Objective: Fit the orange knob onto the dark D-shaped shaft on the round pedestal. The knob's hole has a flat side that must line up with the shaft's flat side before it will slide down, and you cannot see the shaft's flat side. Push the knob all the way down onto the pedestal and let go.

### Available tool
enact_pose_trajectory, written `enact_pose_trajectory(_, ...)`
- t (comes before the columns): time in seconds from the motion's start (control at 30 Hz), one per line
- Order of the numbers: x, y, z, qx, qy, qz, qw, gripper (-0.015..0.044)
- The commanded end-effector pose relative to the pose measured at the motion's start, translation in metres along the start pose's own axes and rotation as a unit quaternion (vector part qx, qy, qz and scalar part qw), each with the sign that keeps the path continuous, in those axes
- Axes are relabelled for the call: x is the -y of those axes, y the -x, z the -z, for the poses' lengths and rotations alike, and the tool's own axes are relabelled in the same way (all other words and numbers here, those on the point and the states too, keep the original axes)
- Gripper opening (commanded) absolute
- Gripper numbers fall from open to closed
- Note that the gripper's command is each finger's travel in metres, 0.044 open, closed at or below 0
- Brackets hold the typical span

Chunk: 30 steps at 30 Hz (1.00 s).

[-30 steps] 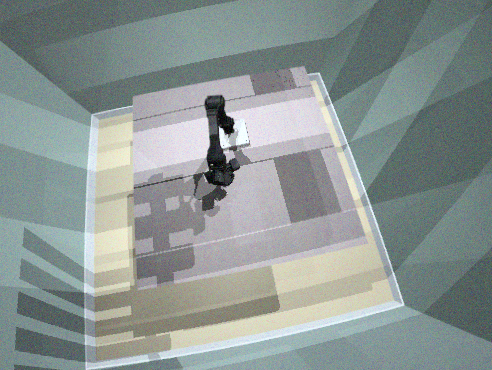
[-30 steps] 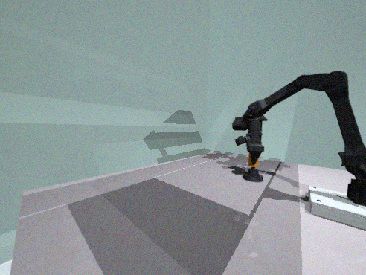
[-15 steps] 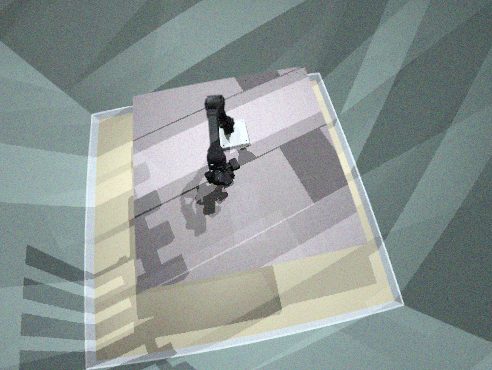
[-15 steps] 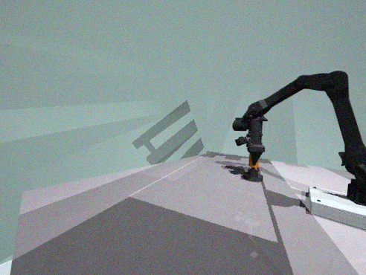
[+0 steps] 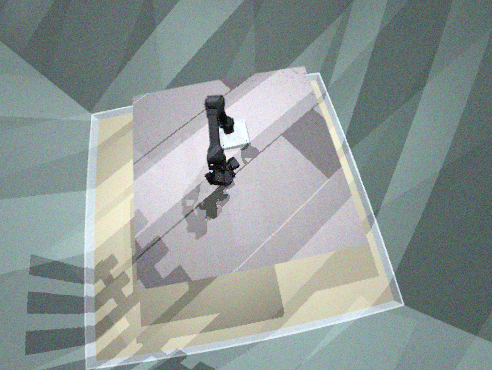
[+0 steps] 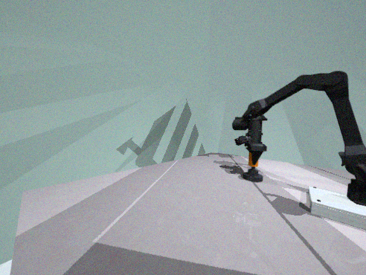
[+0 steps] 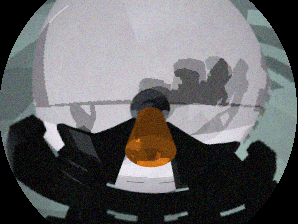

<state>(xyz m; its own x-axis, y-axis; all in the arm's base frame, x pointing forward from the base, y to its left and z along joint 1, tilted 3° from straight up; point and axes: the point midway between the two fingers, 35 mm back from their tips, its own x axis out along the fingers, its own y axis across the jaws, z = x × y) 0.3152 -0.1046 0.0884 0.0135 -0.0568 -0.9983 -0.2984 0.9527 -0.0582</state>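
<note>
The orange knob (image 6: 251, 160) (image 7: 151, 147) is upright between the fingers of my gripper (image 6: 255, 162) (image 7: 150, 122), which is shut on it. The round dark pedestal (image 6: 253, 177) (image 7: 149, 94) stands on the table directly below. In the exterior view, the knob's lower end is at about the top of the short dark shaft (image 6: 254, 169), well above the pedestal's base. I cannot tell whether it touches the shaft. In the wrist view the knob's far end overlaps the near part of the pedestal and hides the shaft. The flat sides are not visible. In the top view the arm hides knob and pedestal.
The arm's white base plate (image 5: 240, 134) (image 6: 335, 208) lies on the table to the right in the exterior view. Hard-edged shadows and light bands cross the pale table (image 5: 280, 200) (image 6: 178, 208). A light-rimmed yellowish floor area (image 5: 325, 300) surrounds the table in the top view.
</note>
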Motion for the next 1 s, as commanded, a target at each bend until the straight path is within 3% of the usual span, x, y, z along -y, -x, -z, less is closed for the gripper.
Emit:
enact_pose_trajectory(0.0,-0.0001,-0.0010,0.0005,0.000,0.056,0.001,0.998,0.0000)
enact_pose_trajectory(0.97,0.0003,0.0009,-0.0003,0.000,0.074,0.001,0.997,0.0000)
